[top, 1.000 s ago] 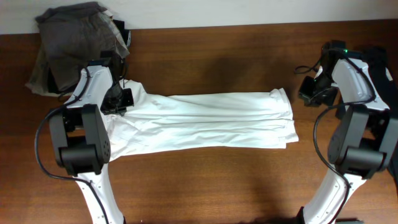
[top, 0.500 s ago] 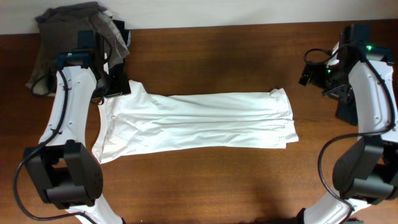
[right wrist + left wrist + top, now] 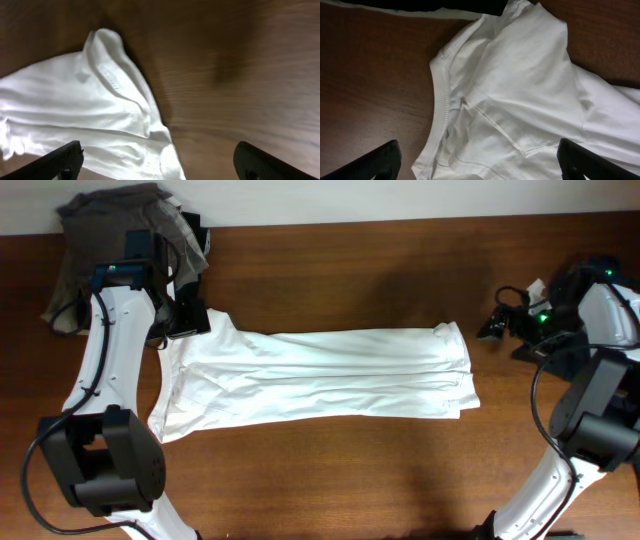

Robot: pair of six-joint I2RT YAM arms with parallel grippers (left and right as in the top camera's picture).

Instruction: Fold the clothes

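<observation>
Brown table (image 3: 330, 480), white T-shirt (image 3: 330, 375), left pincer (image 3: 188, 322) wide at its edge, right pincer (image 3: 495, 327) wide, apart.

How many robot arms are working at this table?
2. The left arm reaches over the white T-shirt at its collar end; the right arm stands beyond its other end. None seems hidden.

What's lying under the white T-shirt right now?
Only the brown table shows around the white T-shirt, which lies flat, folded lengthwise. Anything beneath the fabric is covered and cannot be seen.
</observation>
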